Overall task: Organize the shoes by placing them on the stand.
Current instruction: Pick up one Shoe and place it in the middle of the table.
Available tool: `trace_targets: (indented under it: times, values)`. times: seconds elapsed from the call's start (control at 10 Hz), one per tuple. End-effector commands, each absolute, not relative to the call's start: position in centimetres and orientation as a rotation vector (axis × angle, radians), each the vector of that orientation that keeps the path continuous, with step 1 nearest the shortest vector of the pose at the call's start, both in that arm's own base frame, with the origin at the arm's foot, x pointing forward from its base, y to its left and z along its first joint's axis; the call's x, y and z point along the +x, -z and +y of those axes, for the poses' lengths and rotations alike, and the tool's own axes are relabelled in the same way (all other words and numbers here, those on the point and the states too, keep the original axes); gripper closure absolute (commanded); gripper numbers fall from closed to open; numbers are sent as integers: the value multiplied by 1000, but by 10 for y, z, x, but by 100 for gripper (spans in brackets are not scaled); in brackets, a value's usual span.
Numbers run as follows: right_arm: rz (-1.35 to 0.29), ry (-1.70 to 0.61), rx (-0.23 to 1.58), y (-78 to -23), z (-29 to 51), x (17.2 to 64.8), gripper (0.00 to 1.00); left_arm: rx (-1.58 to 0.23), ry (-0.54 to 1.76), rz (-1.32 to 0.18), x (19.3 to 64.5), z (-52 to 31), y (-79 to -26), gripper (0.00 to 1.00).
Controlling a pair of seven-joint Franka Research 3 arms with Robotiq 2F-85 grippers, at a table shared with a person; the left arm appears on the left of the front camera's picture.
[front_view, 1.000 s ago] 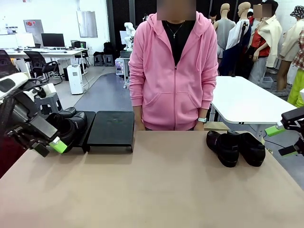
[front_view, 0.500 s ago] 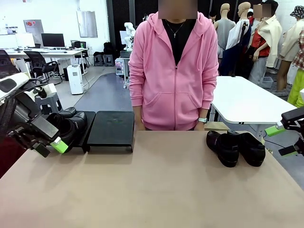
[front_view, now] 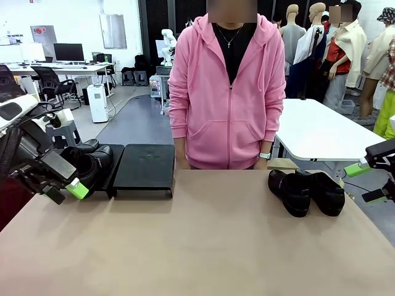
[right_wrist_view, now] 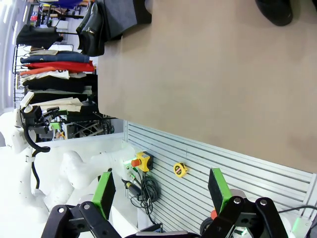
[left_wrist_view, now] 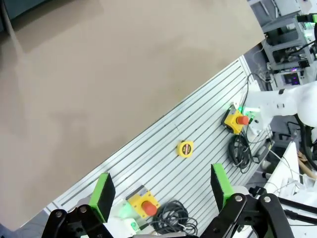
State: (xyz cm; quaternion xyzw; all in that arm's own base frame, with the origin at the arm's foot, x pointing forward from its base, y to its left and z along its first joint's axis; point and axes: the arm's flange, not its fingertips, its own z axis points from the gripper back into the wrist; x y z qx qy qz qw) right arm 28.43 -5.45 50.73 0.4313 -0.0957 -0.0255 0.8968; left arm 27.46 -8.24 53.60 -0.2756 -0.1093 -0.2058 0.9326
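A tan table [front_view: 197, 246] fills the front view, with a low black stand [front_view: 145, 163] at its far left edge. Two black shoes [front_view: 92, 161] sit side by side on the stand's left part, and its right part is bare. The left gripper [front_view: 70, 154] hangs at the table's left edge just in front of these two shoes. Its green-padded fingers are spread wide with nothing between them, and whether it touches a shoe cannot be told. Its wrist view looks down past the table's near edge to a slatted metal base with a yellow tape measure [left_wrist_view: 185, 148], a yellow box with a red button [left_wrist_view: 237, 120] and coiled cables. Two more black shoes [front_view: 305, 191] lie close together on the table top at the far right, off the stand and well apart from it. The right gripper [front_view: 365, 182] hovers beyond the table's right edge, just to the right of these shoes and not touching them. Its fingers are also spread wide and hold nothing. A person in a pink hooded top [front_view: 225, 92] stands at the middle of the far edge, between the stand and the loose shoes, arms hanging down. The wide middle and near part of the table is open. A white table [front_view: 315, 129] stands behind at the right.
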Motion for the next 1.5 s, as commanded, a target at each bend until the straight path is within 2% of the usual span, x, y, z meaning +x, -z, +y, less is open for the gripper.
trace_targets:
  times: [0.0,0.7,1.0,1.1,1.3,1.4]
  values:
    - [-220,30,927,-509,-54,287,0,-561,433,-224,275,-81,-536,0]
    - [-198,53,894,-507,-54,284,0,-561,433,-224,275,-81,-536,0]
    - [29,169,322,-502,-2,432,0,-561,433,-224,275,-81,-536,0]
    - [57,154,256,-488,4,469,0,-561,433,-224,275,-81,-536,0]
    - [14,247,116,-470,12,500,0,-561,433,-224,275,-81,-536,0]
    - [-31,150,293,-466,26,460,0,-561,433,-224,275,-81,-536,0]
